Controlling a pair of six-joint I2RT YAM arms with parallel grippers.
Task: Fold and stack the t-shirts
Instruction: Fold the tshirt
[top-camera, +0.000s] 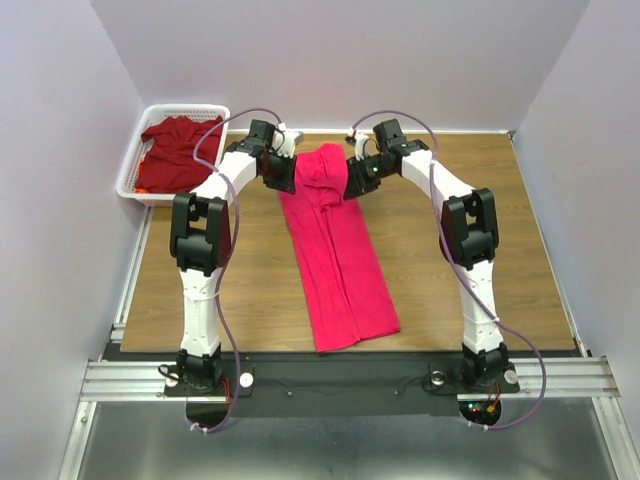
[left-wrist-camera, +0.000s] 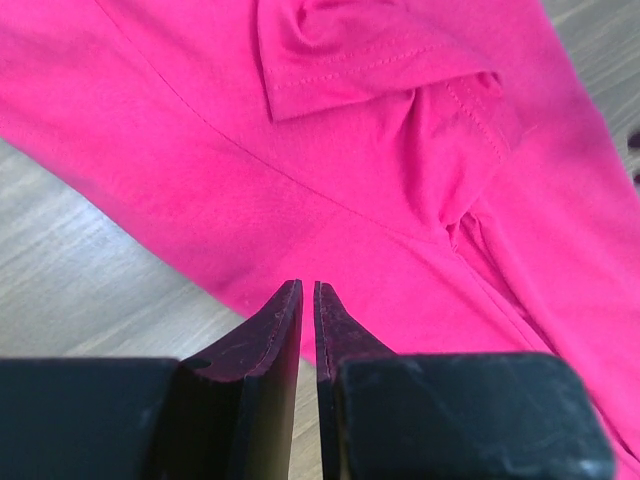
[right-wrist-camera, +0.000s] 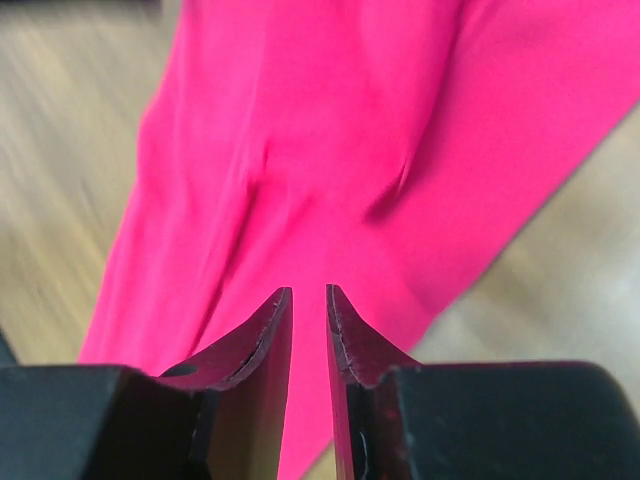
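The pink t-shirt (top-camera: 338, 250) lies long; left gripper (top-camera: 283, 176) and right gripper (top-camera: 358, 177), both squeezed nearly closed, cover its far corners.

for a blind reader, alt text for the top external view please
A bright pink-red t-shirt, folded into a long strip, lies down the middle of a wooden table, left arm and right arm reaching its far end. A white basket at the far-left corner holds a darker red t-shirt.

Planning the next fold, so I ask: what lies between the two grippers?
The far end of the pink shirt lies between the left gripper and the right gripper; the top view shows this.
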